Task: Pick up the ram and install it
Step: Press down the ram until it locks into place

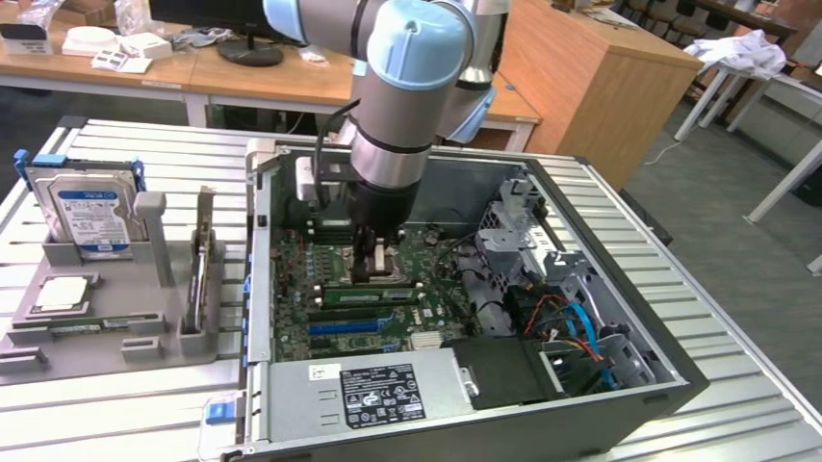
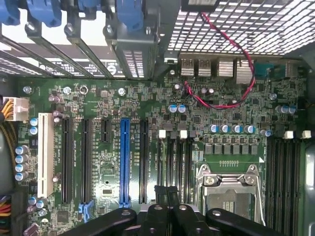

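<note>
Silver-grey and pale-blue jointed robot arm (image 1: 411,87) is reaching straight down into one open black-and-grey metal computer case (image 1: 642,385), with its wrist upright over the green motherboard (image 1: 327,274). One ribbed metal counter (image 1: 129,154) is carrying the case and one grey plastic tray (image 1: 115,298) at the exterior view's left. One boxy silver hard drive with a blue-and-white label (image 1: 88,207) is standing upright in that tray.

The black claw (image 1: 381,272) is hovering low over the long black memory slots, and in the wrist view the claw (image 2: 167,196) is showing its fingers clenched together. Nothing is being pinched between them.

One ram (image 1: 84,328), a long, narrow, flat green circuit-board stick, is standing on its long edge in the tray's near part, well apart from the claw.

On the motherboard (image 2: 98,98), one long blue plastic slot (image 2: 124,162) and one long white plastic slot (image 2: 45,152) are lying parallel to each other.
</note>
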